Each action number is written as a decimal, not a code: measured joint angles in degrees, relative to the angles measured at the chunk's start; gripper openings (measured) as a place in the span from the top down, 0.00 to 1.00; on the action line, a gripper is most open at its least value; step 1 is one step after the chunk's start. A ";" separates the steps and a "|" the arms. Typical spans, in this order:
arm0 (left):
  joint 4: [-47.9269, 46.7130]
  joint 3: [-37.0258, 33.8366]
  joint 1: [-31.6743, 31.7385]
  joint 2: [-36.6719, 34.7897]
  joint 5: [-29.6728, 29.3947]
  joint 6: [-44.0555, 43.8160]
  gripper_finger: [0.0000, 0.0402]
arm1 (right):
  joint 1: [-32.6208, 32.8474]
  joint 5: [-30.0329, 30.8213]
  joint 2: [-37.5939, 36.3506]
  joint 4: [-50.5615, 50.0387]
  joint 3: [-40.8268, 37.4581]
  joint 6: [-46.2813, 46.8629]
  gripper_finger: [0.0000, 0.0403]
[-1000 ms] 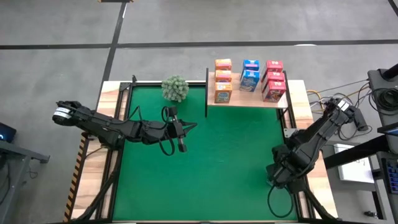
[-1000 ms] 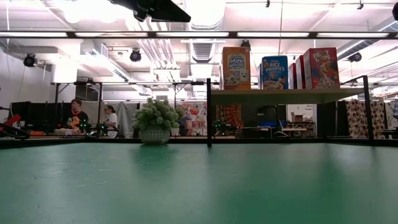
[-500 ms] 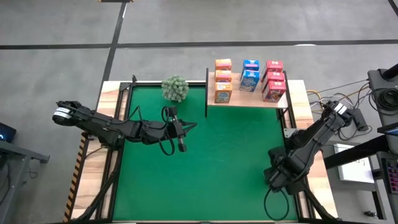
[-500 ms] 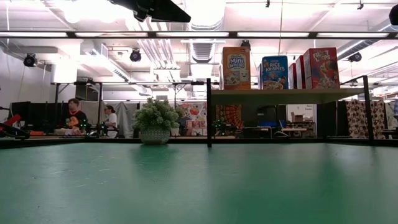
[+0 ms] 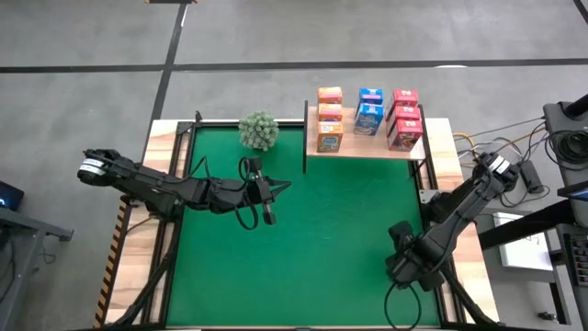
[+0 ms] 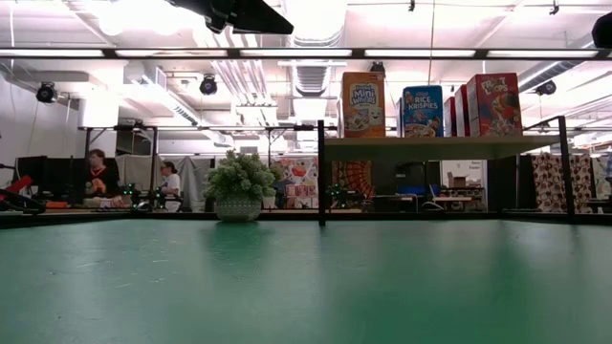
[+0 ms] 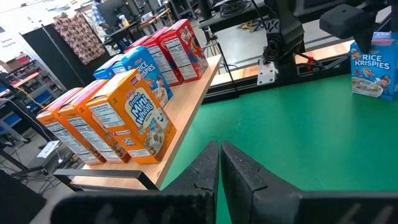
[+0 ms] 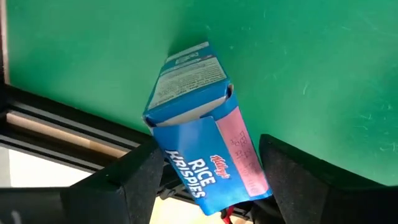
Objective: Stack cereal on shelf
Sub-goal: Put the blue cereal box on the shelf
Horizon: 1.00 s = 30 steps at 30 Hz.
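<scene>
Fingers of the right gripper are seen spread wide on either side of a blue cereal box, the one labelled Rice Krispies, with a dark finger flanking each of its sides; whether the pads are actually pressing on the card cannot be told, so a secure hold is not confirmed. That gripper is placed at about five o'clock on the green mat, close to the mat's edge, and in the overhead view the box itself is hidden beneath the arm. In the left wrist view the same blue box is seen standing away from the shelf, near the right arm's base. The left gripper is held over the mat at about nine to ten o'clock, its two fingers pressed together and nothing between them; it appears to be idle. On the shelf, at about one o'clock, eight boxes are counted: three orange, two blue and three red-pink, arranged in three rows by colour. A round green plant stands just beside the shelf at twelve o'clock. The task is judged nearly complete: one box, the third blue one, remains to be lifted, carried across and set into the blue row, where a gap at the front is seen.
</scene>
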 joint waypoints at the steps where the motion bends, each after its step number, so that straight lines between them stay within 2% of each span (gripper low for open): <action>1: -0.02 0.00 0.00 0.00 0.00 -0.06 1.00 | 0.00 0.02 0.24 0.02 -0.09 0.07 0.39; 11: -0.14 0.00 0.00 0.01 0.02 -0.59 1.00 | 0.00 0.00 0.57 0.02 -0.23 0.30 0.53; 19: -0.46 0.00 0.00 0.02 0.04 -0.61 1.00 | -0.43 -0.04 0.52 -0.42 0.90 0.57 0.55; 24: -0.47 0.00 0.00 0.02 0.04 -0.61 1.00 | -3.60 2.71 0.54 -2.65 5.39 2.72 0.56; 30: -0.61 0.00 0.00 0.02 0.07 -0.61 1.00 | -10.96 5.58 0.54 -6.24 12.48 3.85 0.56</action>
